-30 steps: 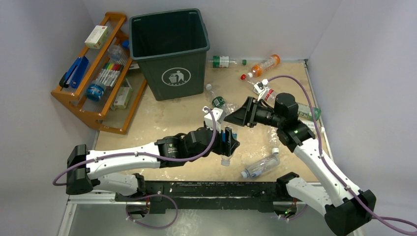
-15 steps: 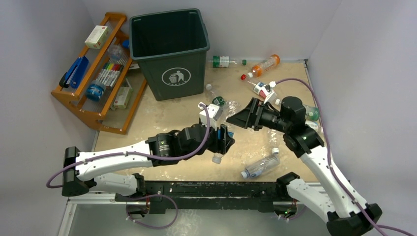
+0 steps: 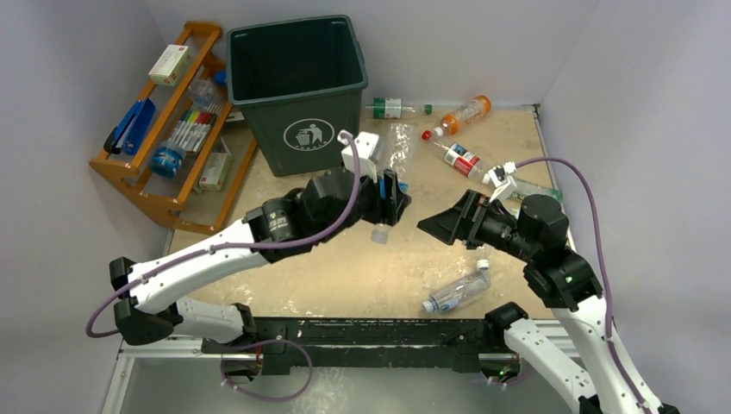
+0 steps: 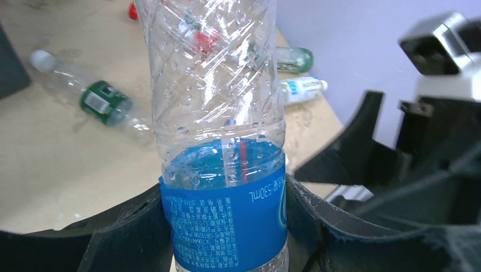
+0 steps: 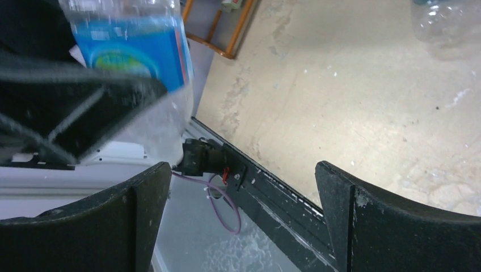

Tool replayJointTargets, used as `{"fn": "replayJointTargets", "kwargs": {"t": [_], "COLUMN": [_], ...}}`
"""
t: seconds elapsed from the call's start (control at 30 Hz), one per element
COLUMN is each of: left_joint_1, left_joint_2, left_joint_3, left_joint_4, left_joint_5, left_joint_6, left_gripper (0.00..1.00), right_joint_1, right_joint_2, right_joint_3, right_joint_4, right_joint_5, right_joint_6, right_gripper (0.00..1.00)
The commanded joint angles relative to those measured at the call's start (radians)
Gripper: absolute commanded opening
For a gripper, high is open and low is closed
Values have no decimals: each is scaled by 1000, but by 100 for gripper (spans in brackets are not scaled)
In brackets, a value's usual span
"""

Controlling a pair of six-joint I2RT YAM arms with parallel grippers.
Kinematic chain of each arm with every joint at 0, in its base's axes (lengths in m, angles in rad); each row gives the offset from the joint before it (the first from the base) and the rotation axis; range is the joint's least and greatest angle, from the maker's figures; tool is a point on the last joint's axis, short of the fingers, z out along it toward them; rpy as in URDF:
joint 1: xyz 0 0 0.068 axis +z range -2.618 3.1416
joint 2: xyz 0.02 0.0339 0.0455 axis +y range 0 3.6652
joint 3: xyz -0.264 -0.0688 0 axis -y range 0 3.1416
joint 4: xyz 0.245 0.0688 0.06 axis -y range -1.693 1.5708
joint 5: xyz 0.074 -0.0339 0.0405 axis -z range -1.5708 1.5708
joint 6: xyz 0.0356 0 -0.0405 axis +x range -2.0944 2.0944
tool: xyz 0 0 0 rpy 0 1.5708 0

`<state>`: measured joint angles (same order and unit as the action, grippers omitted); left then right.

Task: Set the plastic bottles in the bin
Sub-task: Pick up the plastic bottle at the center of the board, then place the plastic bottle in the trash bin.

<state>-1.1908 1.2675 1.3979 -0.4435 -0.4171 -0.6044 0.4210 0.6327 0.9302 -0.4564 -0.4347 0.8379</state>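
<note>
Right, your left pincer [image 3: 393, 197] is clamped on a clear blue-labelled bottle [image 3: 397, 153], its fingers [image 4: 127, 235] pressed to either side of the label. You're holding it up off the desk [image 3: 345, 276], cap end toward the near edge and base toward the back wall, just right of the dark green bin [image 3: 297, 142]. It sits beside the bin's front right corner, not over the opening. From the left wrist you get the label squeezed between the black fingers, with the crinkled clear body above it beaded with droplets.

Now your right pincer [image 3: 437, 226] stands wide open with nothing in it, hovering over the middle of the desk and pointing left toward the held bottle. On the right wrist view, the gap between its two fingers [image 5: 142, 209] shows bare desk, the black rail [image 5: 272, 187] at the near edge and the grey floor beyond it. The blue label is up in the top left corner, outside the jaws.

Plenty left on the desk. A clear bottle [image 3: 455, 291] lies near the front edge by your right arm, and a red-labelled bottle [image 3: 465, 160] lies further back. An orange bottle [image 3: 467, 111] and a green-labelled bottle [image 3: 392, 108] lie along the back wall. Left of the bin, the orange wooden rack [image 3: 134, 178] leans at the wall with markers [image 3: 191, 128] on it.
</note>
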Motion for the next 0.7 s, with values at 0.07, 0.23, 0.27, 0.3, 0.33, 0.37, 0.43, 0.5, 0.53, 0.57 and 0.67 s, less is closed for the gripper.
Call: {"fn": "replayJointTargets", "kwargs": {"t": [0.07,0.23,0.27,0.3,0.33,0.37,0.43,0.5,0.53,0.57,0.67], "left_joint_1": [170,300,325,350,375,398,442,488,510,535,610], "left_joint_2": [93,219,244,269,293,314,355,394,410,427,464], "left_joint_3": [208,418,454,491,526,557,618,675,702,727,789], "left_joint_4": [-65,-128,-135,-144,-153,-159,-170,-176,-175,-175,-155], "left_joint_5": [123,234,266,281,301,328,358,394,411,426,475], "left_joint_6": [111,162,167,171,173,175,175,173,170,165,145], "left_gripper": [60,60,60,60,60,60,60,59,60,60,60], "right_joint_1": [5,5,5,5,5,5,5,5,5,5,5], "right_joint_2": [-59,-106,-112,-117,-123,-126,-132,-139,-142,-147,-163], "right_joint_3": [-44,-125,-135,-145,-153,-159,-170,-178,-179,-180,-184], "right_joint_4": [-67,-63,-66,-72,-78,-85,-104,-121,-130,-137,-153], "right_joint_5": [49,46,47,51,55,59,67,73,79,82,89], "right_joint_6": [-7,14,16,15,17,19,20,20,22,23,26], "right_gripper": [100,100,100,100,100,100,100,100,100,100,100]}}
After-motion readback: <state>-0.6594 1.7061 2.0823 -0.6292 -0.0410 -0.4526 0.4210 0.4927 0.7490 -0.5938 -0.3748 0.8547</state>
